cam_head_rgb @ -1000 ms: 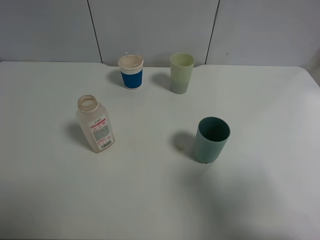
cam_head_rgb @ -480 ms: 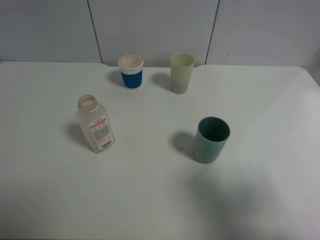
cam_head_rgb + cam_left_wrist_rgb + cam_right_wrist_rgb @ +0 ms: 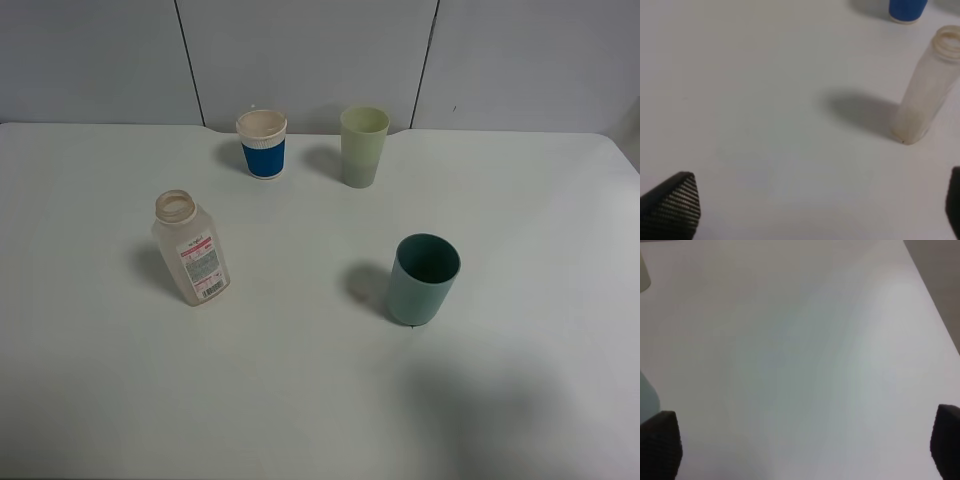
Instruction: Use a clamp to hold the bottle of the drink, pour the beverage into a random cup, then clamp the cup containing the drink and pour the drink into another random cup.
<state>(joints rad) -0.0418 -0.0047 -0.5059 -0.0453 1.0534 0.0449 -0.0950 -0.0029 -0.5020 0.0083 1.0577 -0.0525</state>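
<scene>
Bottle of the drink stands upright on the white counter, on the left side in the high view, its wide round mouth uncapped and its red-and-white label facing the camera. Whether any liquid is inside cannot be told; the body looks pale and cloudy. The teal-green cup stands upright on the right side, well apart from the bottle, its dark inside hiding any contents. At the far edge of the counter the pale yellow-green tumbler stands upright, with the blue-banded paper cup near it to the left; the two do not touch.

Neither arm shows in the high view. In the left wrist view the left gripper shows only its dark ribbed fingertips at the edges of the picture, the jaws spread wide with nothing between them; the bottle stands ahead of them and apart. In the right wrist view the right gripper likewise has its jaws spread wide and empty over bare counter, with an edge of the teal-green cup just visible at one side.
</scene>
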